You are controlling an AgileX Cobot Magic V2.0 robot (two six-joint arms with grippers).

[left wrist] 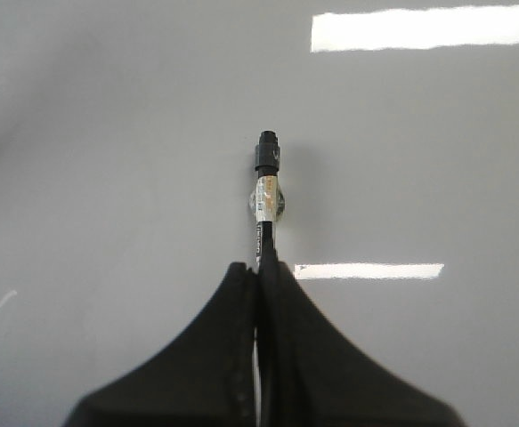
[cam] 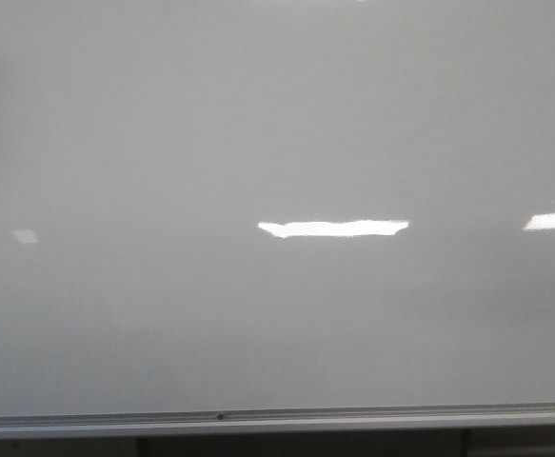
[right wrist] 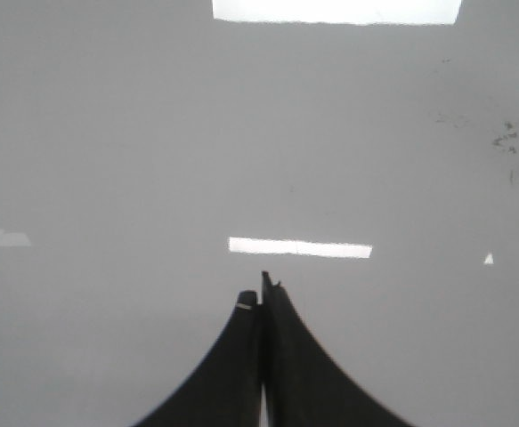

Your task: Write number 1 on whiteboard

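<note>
The whiteboard [cam: 277,143] fills the front view, its silver rail [cam: 277,419] at six o'clock; no stroke shows on it there; the left end effector [left wrist: 261,267] is shut and empty, short of a black marker [left wrist: 266,191] stuck on the board and pointing toward twelve o'clock; the right end effector [right wrist: 261,289] is pressed closed, grasping nothing; faint smudges [right wrist: 517,147] lie near two o'clock.

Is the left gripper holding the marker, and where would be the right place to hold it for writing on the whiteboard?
The left gripper is shut on nothing; the marker lies upright along the whiteboard's surface, over a round mount. A hold at its rear barrel looks sensible: the slim straight barrel suits a side pinch and leaves the tip free.
</note>
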